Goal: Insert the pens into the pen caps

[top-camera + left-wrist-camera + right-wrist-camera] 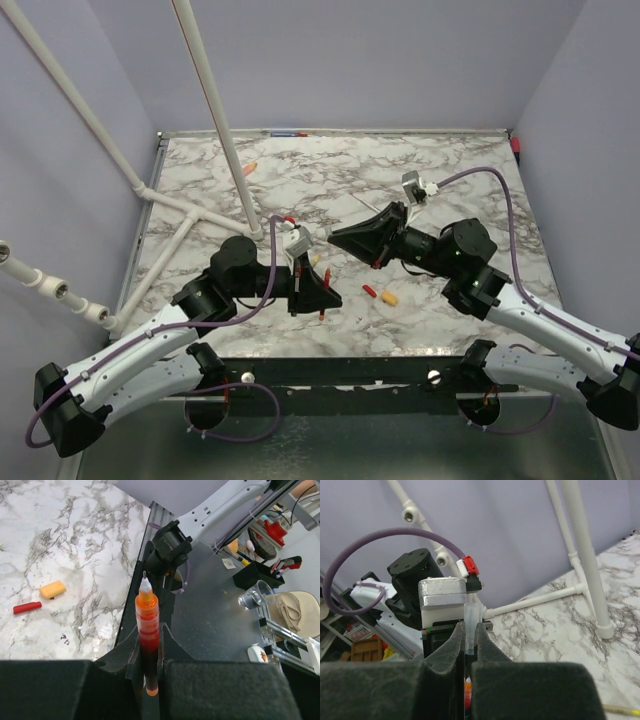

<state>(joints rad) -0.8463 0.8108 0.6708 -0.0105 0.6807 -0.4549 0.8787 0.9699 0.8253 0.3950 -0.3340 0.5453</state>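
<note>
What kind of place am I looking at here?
Probably a robotics lab test cell: two robot arms bolted at a marble-patterned table, plain lilac walls boxing it in, and tool clutter beyond.

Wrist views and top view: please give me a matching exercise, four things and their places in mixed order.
1 orange pen
2 red cap
3 whitish tube
4 white pipe frame

A lying on the marble table
B rising from the table's left half
C clamped in the left gripper
D clamped in the right gripper

Pairs: 1-C, 2-A, 3-D, 4-B.
</note>
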